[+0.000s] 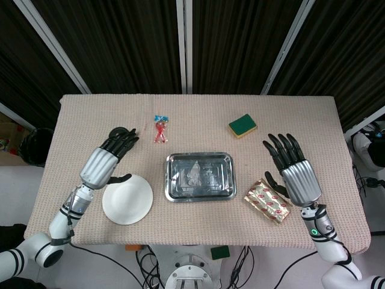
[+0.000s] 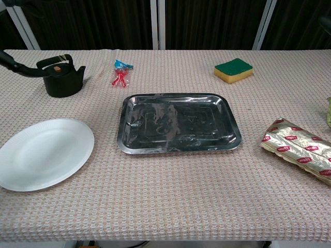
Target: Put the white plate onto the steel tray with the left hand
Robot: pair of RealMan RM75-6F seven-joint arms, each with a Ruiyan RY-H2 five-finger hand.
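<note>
The white plate lies flat at the front left of the table, left of the steel tray, which is empty at the centre. My left hand hovers just behind the plate's far left rim, fingers spread, holding nothing; its thumb reaches toward the rim. It does not touch. My right hand is open, fingers spread, at the right of the tray, above a gold packet. The chest view shows neither hand clearly.
A black kettle stands behind the plate, mostly hidden under my left fingers in the head view. A red wrapped sweet and a green-yellow sponge lie behind the tray. The gold packet lies right.
</note>
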